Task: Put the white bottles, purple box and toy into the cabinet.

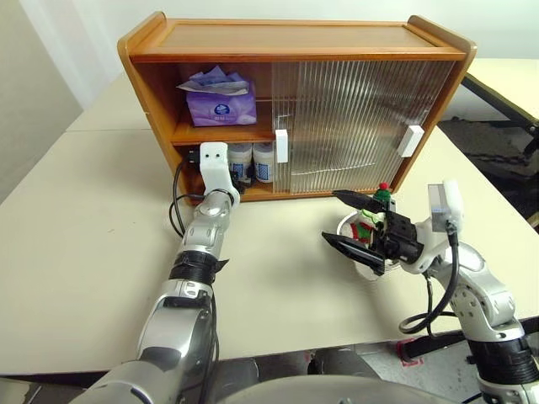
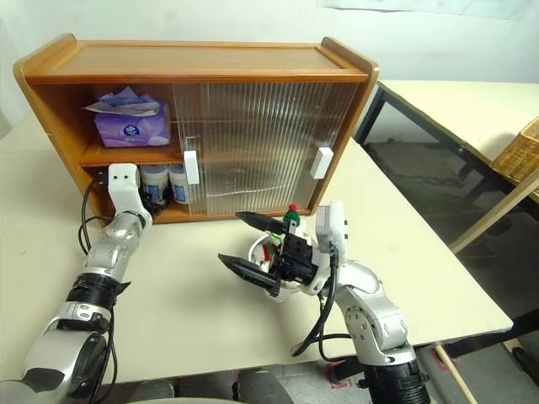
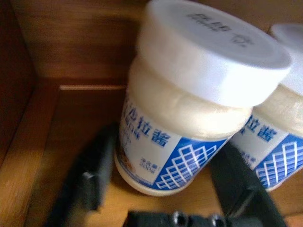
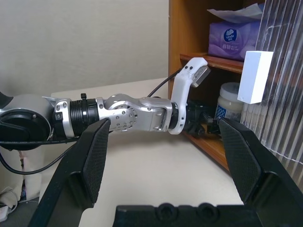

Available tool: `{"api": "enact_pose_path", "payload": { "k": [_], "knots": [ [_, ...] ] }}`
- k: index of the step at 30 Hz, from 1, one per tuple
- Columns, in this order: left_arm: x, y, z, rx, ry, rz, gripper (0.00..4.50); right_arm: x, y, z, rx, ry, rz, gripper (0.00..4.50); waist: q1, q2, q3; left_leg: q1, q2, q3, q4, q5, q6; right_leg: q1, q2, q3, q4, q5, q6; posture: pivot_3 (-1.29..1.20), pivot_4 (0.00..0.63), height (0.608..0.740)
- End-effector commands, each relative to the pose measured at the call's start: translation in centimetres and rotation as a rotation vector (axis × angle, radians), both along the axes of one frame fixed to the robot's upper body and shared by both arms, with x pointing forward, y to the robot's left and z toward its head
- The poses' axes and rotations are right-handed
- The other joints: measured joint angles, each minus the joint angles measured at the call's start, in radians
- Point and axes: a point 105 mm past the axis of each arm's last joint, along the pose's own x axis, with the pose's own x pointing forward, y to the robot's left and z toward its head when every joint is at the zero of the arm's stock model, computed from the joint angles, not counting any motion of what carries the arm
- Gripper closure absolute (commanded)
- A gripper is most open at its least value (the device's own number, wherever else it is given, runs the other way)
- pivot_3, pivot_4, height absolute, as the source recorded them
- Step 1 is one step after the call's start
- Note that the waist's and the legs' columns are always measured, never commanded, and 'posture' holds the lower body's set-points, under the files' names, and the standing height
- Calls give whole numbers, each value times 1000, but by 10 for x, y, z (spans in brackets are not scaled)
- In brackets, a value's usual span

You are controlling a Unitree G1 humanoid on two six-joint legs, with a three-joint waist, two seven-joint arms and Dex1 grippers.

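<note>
1. A pale table [image 1: 93, 252] carries the wooden cabinet [image 1: 295, 38], its sliding doors pushed to the right.
2. The purple box [image 1: 221, 103] lies on the upper shelf.
3. Two white bottles [image 3: 189, 104] stand side by side on the lower shelf.
4. The left gripper [image 3: 163, 189] reaches in, fingers released, straddling one bottle.
5. The right gripper [image 1: 352, 220] hovers, fingers spread and empty, over the toy [image 1: 370, 220] in a bowl [image 1: 364, 263].

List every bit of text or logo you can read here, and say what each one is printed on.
"拉酱": blue characters on the label of the nearer white bottle; the character before them is cut off by the curve.
"200g": small print on the same label, barely legible.
Dark print on that bottle's lid: too blurred to read.
Round blue-and-white logo on the purple box: too small to read.
</note>
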Motion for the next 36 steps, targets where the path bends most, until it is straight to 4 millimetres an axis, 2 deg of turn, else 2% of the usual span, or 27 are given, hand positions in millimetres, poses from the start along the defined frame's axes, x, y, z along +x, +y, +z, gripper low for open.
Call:
{"api": "enact_pose_path", "payload": {
  "k": [1, 10, 16, 18, 24, 29, 33, 36],
  "knots": [
    [2, 2, 2, 0, -5, 11, 14, 0, 0, -4, -23, -2, 7, 0, 0, 0, 0, 0, 0, 0, 0, 0, 0, 0, 0, 0, 0, 0, 0, -113, 0, 740],
    [-12, 1, 4, -1, -7, -29, 14, 0, -1, -7, -29, -2, 15, 0, -1, 0, 0, -1, 0, 0, 0, 1, -2, 0, 0, 0, 0, -1, -1, -107, 0, 740],
    [-45, 0, 4, 36, 11, -135, 14, 2, -4, -8, -14, 1, 11, 0, -2, 0, 0, -1, 0, 1, -1, 0, -2, 0, 0, 0, 0, -2, -4, -92, 0, 740],
    [-55, 1, 7, 65, 3, -166, 14, 5, -6, -5, 15, 7, -8, 0, -1, 0, 0, -1, 0, 1, -1, 0, -2, -1, 0, 0, 0, 1, -11, -92, 0, 740],
    [-72, 3, 15, 108, -10, -242, 14, 3, -12, -1, 81, 34, -30, 0, 10, 0, 0, 0, 0, 1, -3, 0, -2, -1, 0, 0, 0, -1, -19, -84, 0, 740],
    [-84, -12, 28, 89, -83, -374, 14, 3, -18, 4, 156, 69, -56, 0, 15, 0, 0, 0, 0, 1, -3, 0, -2, -1, 0, 0, 0, -3, -25, -92, 0, 740],
    [-97, -26, 29, 118, -93, -507, 14, -8, -18, -4, 178, 72, -7, 0, 14, -1, 0, 0, 0, 1, -3, -1, -1, -1, 0, -1, 0, -4, -26, -95, 0, 740],
    [-103, -40, 44, 102, -166, -617, 14, -2, -25, -11, 155, 14, -91, 0, 14, -1, 0, 0, 0, 1, -3, -4, 4, -2, 0, -1, 0, -4, -26, -98, 0, 740]
  ]
}}
